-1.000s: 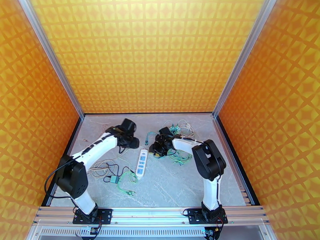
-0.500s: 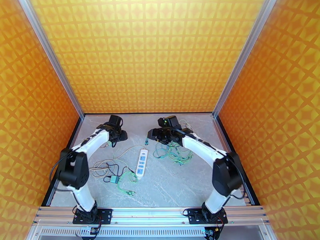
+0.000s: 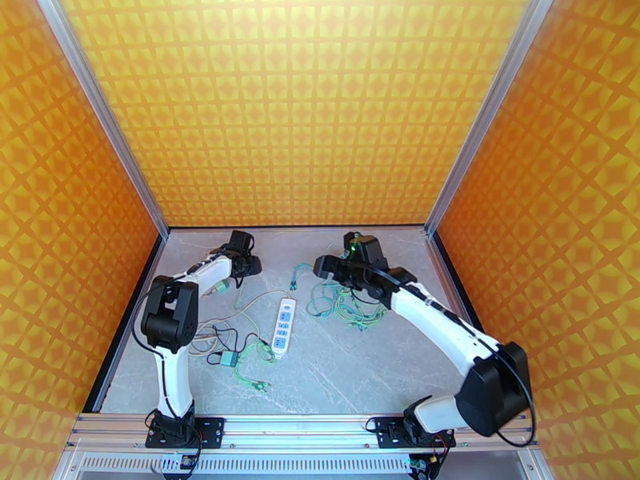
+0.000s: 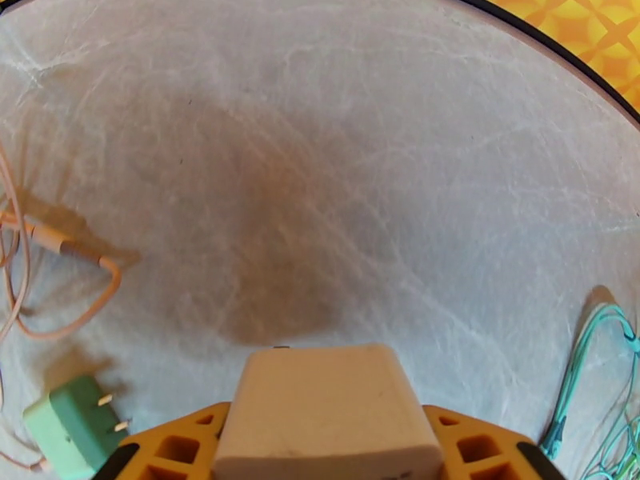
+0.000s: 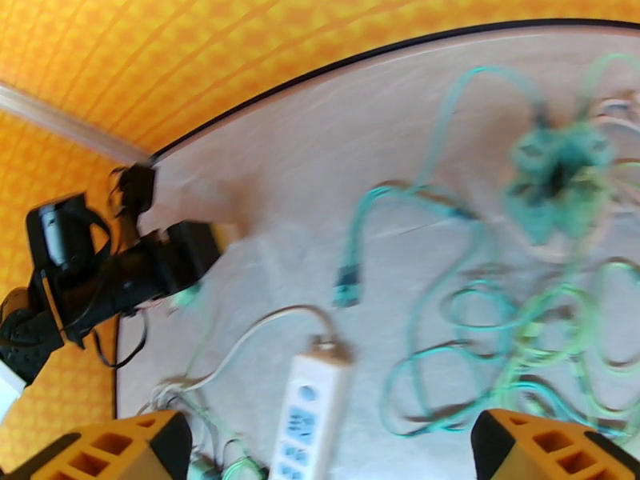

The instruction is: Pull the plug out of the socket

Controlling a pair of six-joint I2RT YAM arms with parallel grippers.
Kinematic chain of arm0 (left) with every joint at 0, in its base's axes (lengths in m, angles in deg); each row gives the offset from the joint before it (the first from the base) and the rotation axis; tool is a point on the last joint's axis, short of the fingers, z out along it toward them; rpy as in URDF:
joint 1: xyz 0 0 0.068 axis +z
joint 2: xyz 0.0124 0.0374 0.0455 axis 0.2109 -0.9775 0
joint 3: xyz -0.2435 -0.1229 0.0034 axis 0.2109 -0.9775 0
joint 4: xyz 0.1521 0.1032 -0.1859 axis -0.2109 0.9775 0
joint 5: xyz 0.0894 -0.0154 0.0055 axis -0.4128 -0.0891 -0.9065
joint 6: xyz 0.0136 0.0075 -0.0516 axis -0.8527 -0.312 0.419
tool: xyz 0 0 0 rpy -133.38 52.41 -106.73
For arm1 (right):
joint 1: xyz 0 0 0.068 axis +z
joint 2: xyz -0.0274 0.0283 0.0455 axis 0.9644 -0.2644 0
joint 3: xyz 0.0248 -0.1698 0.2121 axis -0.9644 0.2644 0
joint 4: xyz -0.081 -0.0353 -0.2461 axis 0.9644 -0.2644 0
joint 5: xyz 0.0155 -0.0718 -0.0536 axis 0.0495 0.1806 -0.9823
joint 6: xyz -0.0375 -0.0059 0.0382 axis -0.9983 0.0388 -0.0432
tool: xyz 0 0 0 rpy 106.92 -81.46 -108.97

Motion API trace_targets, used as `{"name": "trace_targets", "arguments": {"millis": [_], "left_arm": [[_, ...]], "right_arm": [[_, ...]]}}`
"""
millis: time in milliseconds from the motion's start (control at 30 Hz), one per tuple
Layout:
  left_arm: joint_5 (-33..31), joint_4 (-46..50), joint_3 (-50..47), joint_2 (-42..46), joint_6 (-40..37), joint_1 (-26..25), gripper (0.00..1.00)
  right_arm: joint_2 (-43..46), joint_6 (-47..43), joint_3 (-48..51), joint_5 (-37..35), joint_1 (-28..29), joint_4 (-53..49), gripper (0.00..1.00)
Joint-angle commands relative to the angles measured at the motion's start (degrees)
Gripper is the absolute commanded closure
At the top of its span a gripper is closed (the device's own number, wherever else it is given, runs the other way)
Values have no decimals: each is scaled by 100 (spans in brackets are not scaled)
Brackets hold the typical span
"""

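My left gripper (image 4: 326, 446) is shut on a white plug (image 4: 320, 390), holding it just above the marble table. The top view puts this gripper (image 3: 242, 262) toward the back, just left of the white power strip (image 3: 284, 322), the socket. The strip lies flat mid-table with its cord trailing left. My right gripper (image 3: 322, 270) hovers past the strip's far end. In the right wrist view its orange fingers (image 5: 120, 450) stand wide apart with nothing between them, and the strip (image 5: 308, 414) is below.
A green plug adapter (image 4: 68, 422) lies on the table near my left gripper, beside a pink cable (image 4: 76, 310). Tangled teal and green cables (image 3: 348, 306) spread right of the strip. More cables and a small green box (image 3: 230, 359) lie front left. Orange walls enclose the table.
Both grippers have drawn back from the strip's far end. The left one carried the white plug back and a little left. The right one opened wide and rose toward the back.
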Motion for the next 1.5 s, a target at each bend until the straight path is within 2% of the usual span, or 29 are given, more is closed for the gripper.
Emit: {"name": "trace_targets", "arguments": {"millis": [0, 133, 233, 433, 567, 733, 933, 1067, 1167, 1333, 1467], "left_arm": [[-143, -315, -86, -46, -102, -2, 46], [-78, -412, -421, 209, -75, -7, 38], [-23, -474, -673, 463, -1, -14, 26], [198, -492, -1127, 971, 180, -16, 18], [223, -347, -1365, 1439, 267, -50, 15], [361, -245, -1824, 2174, 419, -97, 13], [395, -102, -2371, 3044, 568, -312, 11], [395, -58, -2672, 3587, 688, -414, 8], [393, 0, -2832, 3881, 723, -446, 4], [398, 58, -2998, 4167, 759, -446, 4], [394, 67, -3091, 4242, 799, -446, 4]], "right_arm": [[249, -182, 150, -930, -50, -454, 2], [405, -172, 277, -1403, -87, -553, 2], [392, -145, 294, -1670, -128, -642, 2], [-11, -270, -83, -1803, -277, -940, 1], [-313, -225, -285, -1514, -545, -983, 4], [-815, -181, -533, -1037, -961, -956, 16], [-1531, 128, -863, -65, -1607, -626, 32], [-2085, 167, -1352, 268, -1825, -729, 37], [-2413, 86, -1800, 252, -1845, -931, 37], [-2870, 76, -2328, 212, -1879, -1101, 37], [-3384, 128, -2883, 502, -1889, -1415, 42]]}}
